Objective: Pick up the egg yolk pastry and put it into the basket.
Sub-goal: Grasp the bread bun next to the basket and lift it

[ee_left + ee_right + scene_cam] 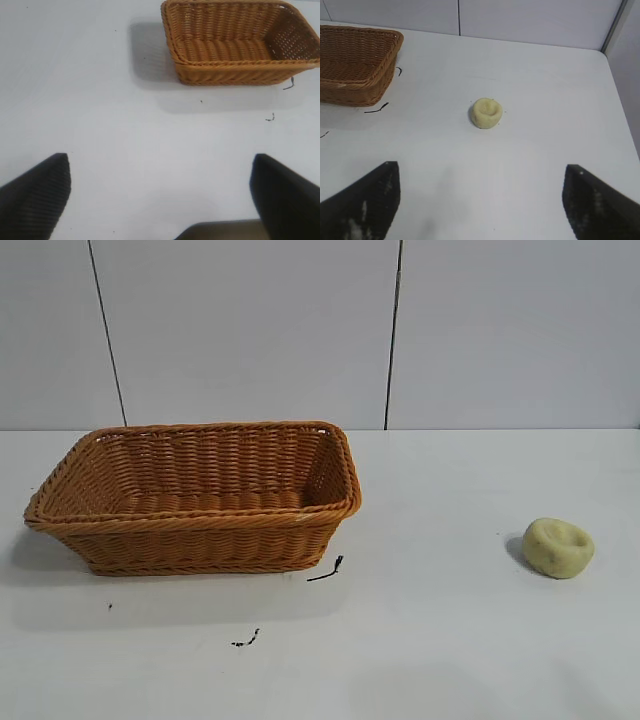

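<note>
the egg yolk pastry sits alone on the table, well apart from the basket. my right gripper hangs spread wide, empty. it looks light, soft, crumbly; i'd pinch its rounded sides gently.

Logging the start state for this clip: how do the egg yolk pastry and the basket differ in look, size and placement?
The egg yolk pastry is a small, matte, pale yellow-green lump; the basket is far larger, orange-brown woven wicker. The pastry is rounded with a dented top, the basket rectangular with flared sides. The pastry sits on the right arm's side, the basket on the left arm's. Both rest on the white table, apart and ungripped.
</note>
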